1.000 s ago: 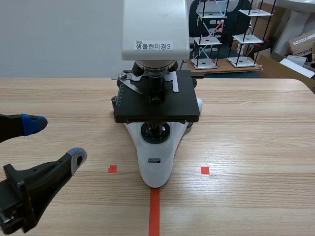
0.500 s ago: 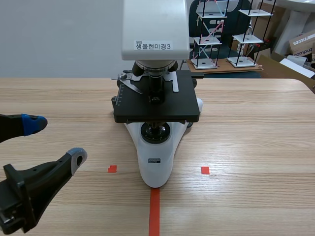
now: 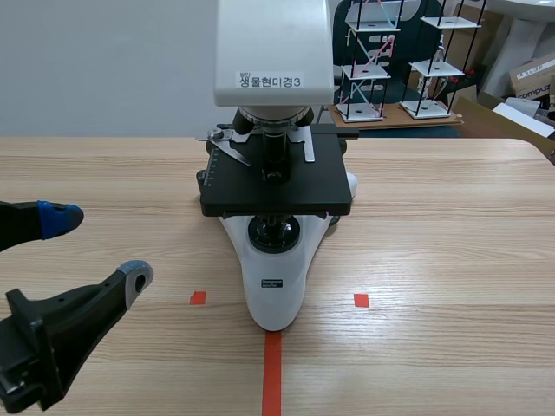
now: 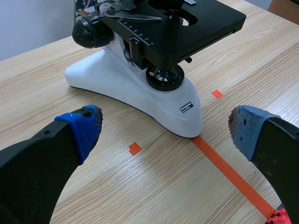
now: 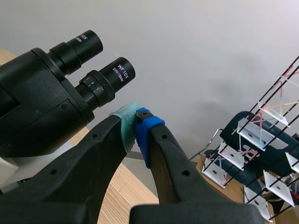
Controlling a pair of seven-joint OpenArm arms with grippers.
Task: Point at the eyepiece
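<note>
Right gripper (image 5: pixel 135 126) closed on nothing, tips just beside the nearer eyepiece (image 5: pixel 117 74); second eyepiece (image 5: pixel 84 44) beyond. Left gripper (image 4: pixel 166 127) spread wide, empty, facing microscope base (image 4: pixel 140 88). Wire racks (image 5: pixel 261 154) behind.

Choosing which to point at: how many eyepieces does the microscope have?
2. The nearer eyepiece sits just ahead of the right pincer; the farther eyepiece beside it. None seems hidden.
</note>
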